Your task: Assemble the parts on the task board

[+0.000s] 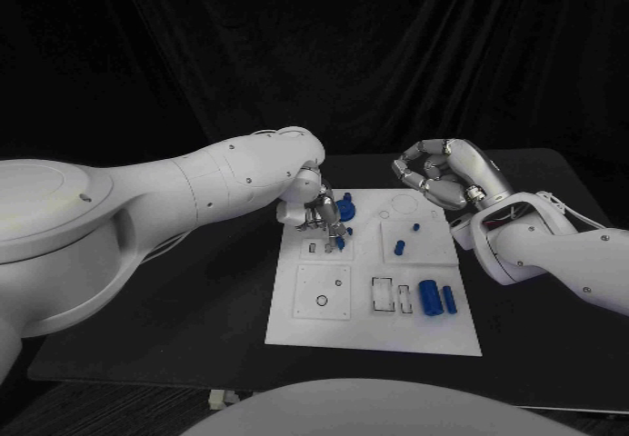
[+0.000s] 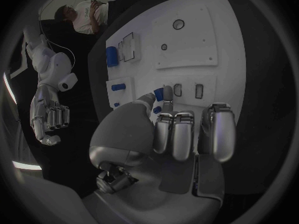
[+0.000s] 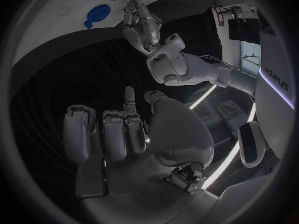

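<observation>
The white task board [image 1: 374, 313] lies mid-table. My left hand [image 1: 316, 209] hangs over its far left part and has a small blue peg [image 2: 167, 93] between thumb and fingertips, not yet gripped, just above two narrow slots [image 2: 178, 89]; the same peg [image 1: 340, 242] shows below the fingers in the head view. A round blue part [image 1: 346, 208] stands right beside this hand. My right hand [image 1: 445, 174] is raised off the board's far right corner, fingers curled in, holding nothing. My left hand [image 3: 140, 25] and the round part [image 3: 97, 12] also appear in the right wrist view.
Two blue cylinders [image 1: 429, 297] [image 1: 450, 300] lie on the board's near right, next to rectangular recesses [image 1: 382, 294]. Small blue pieces [image 1: 400, 245] [image 1: 414, 226] stand mid-board. A square plate with holes [image 1: 324, 292] sits near left. Black table [image 1: 196, 291] surrounds the board.
</observation>
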Motion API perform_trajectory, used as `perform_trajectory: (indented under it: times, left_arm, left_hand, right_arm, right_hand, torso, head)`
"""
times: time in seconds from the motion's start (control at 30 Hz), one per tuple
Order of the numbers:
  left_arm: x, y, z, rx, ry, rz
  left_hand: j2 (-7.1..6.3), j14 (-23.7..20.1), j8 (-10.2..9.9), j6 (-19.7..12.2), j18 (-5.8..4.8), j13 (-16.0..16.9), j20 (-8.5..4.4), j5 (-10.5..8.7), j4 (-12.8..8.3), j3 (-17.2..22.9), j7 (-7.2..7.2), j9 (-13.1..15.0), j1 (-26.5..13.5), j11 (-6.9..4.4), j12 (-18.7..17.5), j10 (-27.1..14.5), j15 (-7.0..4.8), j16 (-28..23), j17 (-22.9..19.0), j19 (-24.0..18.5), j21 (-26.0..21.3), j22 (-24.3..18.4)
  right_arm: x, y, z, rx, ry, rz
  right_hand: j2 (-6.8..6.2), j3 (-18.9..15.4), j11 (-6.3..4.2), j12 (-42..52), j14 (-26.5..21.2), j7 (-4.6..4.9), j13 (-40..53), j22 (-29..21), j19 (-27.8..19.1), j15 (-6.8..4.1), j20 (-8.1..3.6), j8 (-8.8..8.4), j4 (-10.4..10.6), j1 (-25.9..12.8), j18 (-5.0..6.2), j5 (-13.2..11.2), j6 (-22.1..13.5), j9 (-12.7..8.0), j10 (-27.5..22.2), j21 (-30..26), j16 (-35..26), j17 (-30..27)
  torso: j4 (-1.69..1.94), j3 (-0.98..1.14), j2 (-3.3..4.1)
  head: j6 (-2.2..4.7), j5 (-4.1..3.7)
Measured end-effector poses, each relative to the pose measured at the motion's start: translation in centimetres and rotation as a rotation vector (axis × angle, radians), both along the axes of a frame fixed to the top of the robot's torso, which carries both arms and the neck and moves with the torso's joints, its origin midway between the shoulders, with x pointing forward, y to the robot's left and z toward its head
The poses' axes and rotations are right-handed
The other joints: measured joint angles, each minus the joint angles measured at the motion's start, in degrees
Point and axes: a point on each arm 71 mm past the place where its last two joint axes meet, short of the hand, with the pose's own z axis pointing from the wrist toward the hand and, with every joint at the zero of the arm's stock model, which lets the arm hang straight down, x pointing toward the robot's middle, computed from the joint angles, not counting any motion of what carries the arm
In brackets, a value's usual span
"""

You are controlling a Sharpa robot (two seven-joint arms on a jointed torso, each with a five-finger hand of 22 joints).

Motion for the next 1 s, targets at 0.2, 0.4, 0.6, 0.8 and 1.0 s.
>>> perform_trajectory:
  times: [0.2,0.4,0.6,0.8,1.0]
  left_arm:
    - [-0.07,-0.25,-0.04,-0.001,0.000,-0.003]
    - [-0.06,-0.29,-0.07,-0.001,-0.002,-0.001]
    - [-0.05,-0.28,-0.09,-0.001,-0.003,0.001]
    - [-0.05,-0.34,-0.09,-0.001,-0.004,0.001]
    - [-0.02,-0.37,-0.09,0.002,-0.006,-0.001]
  left_hand:
    - [-0.03,0.0,-0.3,0.0,0.00,0.0,0.00,0.27,-0.6,0.3,0.02,-0.1,0.6,0.00,0.0,0.0,0.00,0.0,0.0,0.0,-0.3,0.0]
    - [0.00,0.0,-0.8,0.2,0.00,0.0,0.00,1.98,-1.4,1.1,-0.18,-0.3,1.4,0.00,0.0,0.0,0.00,0.0,0.0,0.0,-0.6,0.0]
    - [-0.20,0.0,-1.3,0.6,0.01,0.0,0.00,3.62,-2.1,1.8,-0.17,-0.4,2.1,0.00,0.0,0.0,0.00,0.0,0.0,0.0,-0.6,0.0]
    - [-0.19,0.0,-1.7,0.6,0.01,0.0,0.00,4.67,-2.6,2.3,-0.17,-0.4,2.1,0.00,0.0,0.0,0.00,0.0,0.0,0.0,-0.8,0.0]
    - [-0.22,0.0,-1.7,0.6,0.01,0.0,0.00,5.17,-2.8,2.5,-0.17,-0.4,2.5,0.00,0.0,0.0,0.00,0.0,0.0,0.0,-1.1,0.0]
  right_arm:
    - [0.00,0.02,-0.07,-0.002,0.006,0.001]
    - [0.00,0.02,-0.13,-0.003,0.011,0.001]
    - [-0.02,0.02,-0.23,-0.005,0.016,0.001]
    - [-0.03,0.02,-0.29,-0.006,0.020,0.002]
    - [-0.02,0.06,-0.35,-0.007,0.024,0.004]
  right_hand:
    - [0.00,0.0,0.00,0.0,0.0,0.00,0.0,0.0,0.0,0.00,0.00,0.00,0.0,0.0,0.00,-0.3,0.0,-0.1,0.0,0.0,0.0,0.0]
    - [0.00,0.2,0.00,0.0,0.0,0.00,0.0,0.0,0.0,0.00,0.00,0.00,-0.2,0.0,0.00,-0.5,0.0,-0.1,0.0,0.0,0.0,0.0]
    - [0.00,0.2,0.00,0.0,0.0,0.00,0.0,0.0,0.0,0.00,0.00,0.00,-0.2,0.0,0.00,-0.5,0.0,-0.1,0.0,0.0,0.0,0.0]
    - [0.00,0.2,0.00,0.0,0.0,0.00,0.0,0.0,0.0,0.00,0.00,0.00,-0.2,0.0,0.00,-0.5,0.0,0.0,0.0,0.0,0.0,0.0]
    - [0.00,0.2,0.00,0.0,0.0,0.00,0.0,0.0,0.0,0.00,0.00,0.00,-0.2,0.0,0.00,-0.7,0.0,0.0,0.0,0.0,0.0,0.0]
  torso:
    - [0.00,0.00,-0.01]
    - [-0.01,0.00,0.00]
    - [-0.01,0.01,-0.01]
    - [-0.01,0.00,0.00]
    - [-0.01,0.00,-0.01]
  head:
    - [0.00,0.05]
    - [0.00,-0.04]
    - [0.00,0.00]
    - [0.00,0.12]
    - [0.00,0.27]
